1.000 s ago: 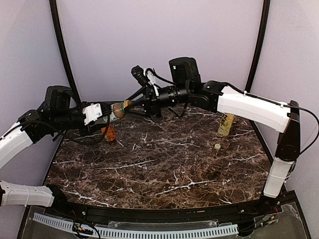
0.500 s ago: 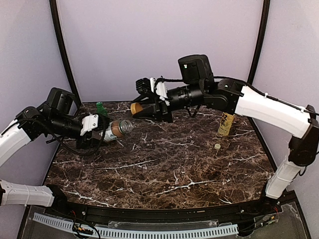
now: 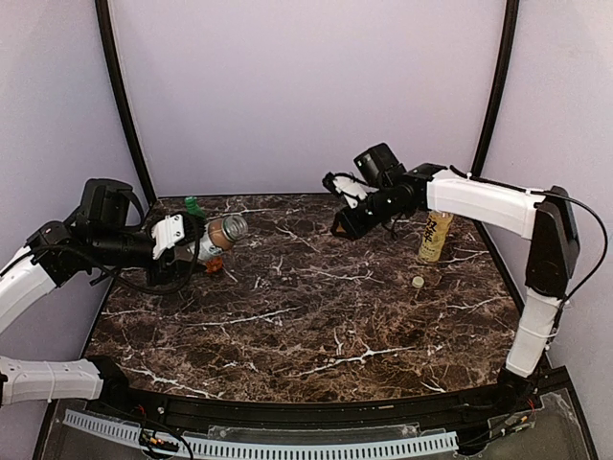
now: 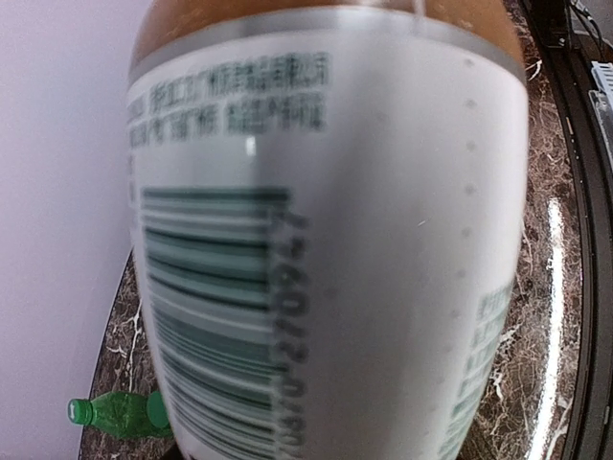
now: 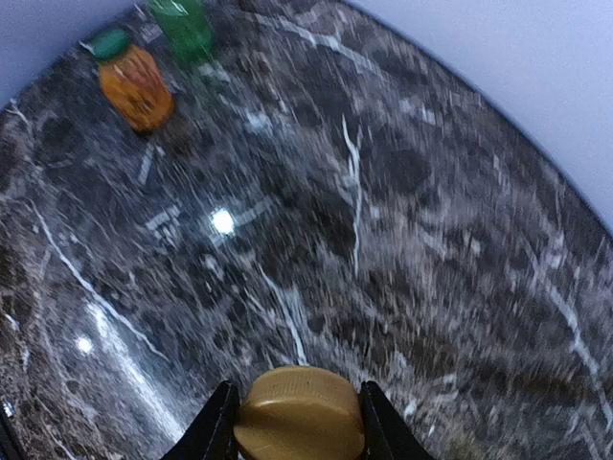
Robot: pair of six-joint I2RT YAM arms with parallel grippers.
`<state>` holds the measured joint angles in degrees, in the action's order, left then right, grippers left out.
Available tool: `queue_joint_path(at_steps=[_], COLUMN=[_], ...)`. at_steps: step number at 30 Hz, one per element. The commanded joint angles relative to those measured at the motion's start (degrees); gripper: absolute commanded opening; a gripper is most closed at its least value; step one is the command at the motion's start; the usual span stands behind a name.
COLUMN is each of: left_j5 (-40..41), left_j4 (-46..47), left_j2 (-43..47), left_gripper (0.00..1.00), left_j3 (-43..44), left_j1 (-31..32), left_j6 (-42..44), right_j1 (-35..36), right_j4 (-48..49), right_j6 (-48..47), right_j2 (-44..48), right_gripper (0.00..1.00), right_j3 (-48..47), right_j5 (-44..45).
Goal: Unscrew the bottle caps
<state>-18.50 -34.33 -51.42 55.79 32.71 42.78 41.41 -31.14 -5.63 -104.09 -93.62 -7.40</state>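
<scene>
My left gripper [image 3: 198, 246] is shut on the short brown bottle [image 3: 222, 232], which it holds tilted above the table's far left with its uncapped neck pointing right. In the left wrist view the white barcode label of the brown bottle [image 4: 326, 249] fills the frame and hides the fingers. My right gripper [image 3: 342, 228] is shut on the golden-brown cap [image 5: 299, 414], held above the far middle of the table, apart from the bottle. The tall yellow tea bottle [image 3: 434, 238] stands at the far right, with a cream-white cap [image 3: 418, 282] lying on the table in front of it.
The orange juice bottle [image 5: 134, 84] with its green cap [image 5: 110, 43] stands at the far left, under the held bottle. The slim green bottle [image 4: 115, 414] stands near the back left edge. The dark marble table [image 3: 316, 326] is bounded by lilac walls.
The golden-brown cap came off the brown bottle in my right gripper, which then swung right and down, away from it. My left gripper drew the bottle slightly toward the near side.
</scene>
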Motion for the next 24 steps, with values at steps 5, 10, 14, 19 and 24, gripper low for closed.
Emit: queue_joint_path(at_steps=[5, 10, 14, 19, 24], left_j5=[1.4, 1.3, 1.3, 0.7, 0.3], left_j4=[2.8, 3.1, 3.0, 3.2, 3.9], left_j2=[2.2, 2.5, 2.5, 2.1, 1.8], left_gripper=[0.13, 0.14, 0.14, 0.14, 0.14], left_j3=[-2.2, -2.5, -2.2, -1.9, -1.7], left_j1=[-0.6, -0.7, -0.8, -0.9, -0.9], left_j6=[-1.5, -1.8, -2.0, -2.5, -3.4], right_j1=[-2.7, -4.3, -4.8, -4.8, -4.7], right_j4=[-6.8, -3.4, -1.1, -1.6, -3.5], right_j6=[14.7, 15.9, 16.2, 16.1, 15.4], right_j2=[-4.8, -7.0, -7.8, -8.4, -6.0], right_gripper=[0.00, 0.00, 0.00, 0.50, 0.97], right_j3=[14.0, 19.1, 20.9, 20.8, 18.9], right_j5=[4.6, 4.8, 6.1, 7.2, 8.3])
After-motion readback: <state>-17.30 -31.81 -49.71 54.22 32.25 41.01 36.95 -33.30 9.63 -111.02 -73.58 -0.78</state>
